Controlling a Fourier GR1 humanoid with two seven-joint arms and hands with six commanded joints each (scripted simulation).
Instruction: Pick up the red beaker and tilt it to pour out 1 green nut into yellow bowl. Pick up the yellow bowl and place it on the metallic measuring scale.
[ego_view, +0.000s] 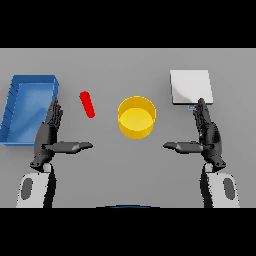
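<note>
A small red beaker (87, 104) stands on the table left of centre, seen from above and leaning slightly. The yellow bowl (136, 117) sits at the middle of the table; I see nothing in it. The metallic measuring scale (190, 86) is a pale square plate at the back right. My left hand (50, 135) rests open just left of and nearer than the beaker, thumb pointing inward. My right hand (206, 134) is open too, below the scale and right of the bowl. Neither hand touches anything. No green nut is visible.
A blue tray (15, 107) with raised walls lies at the far left, right beside my left hand's fingertips.
</note>
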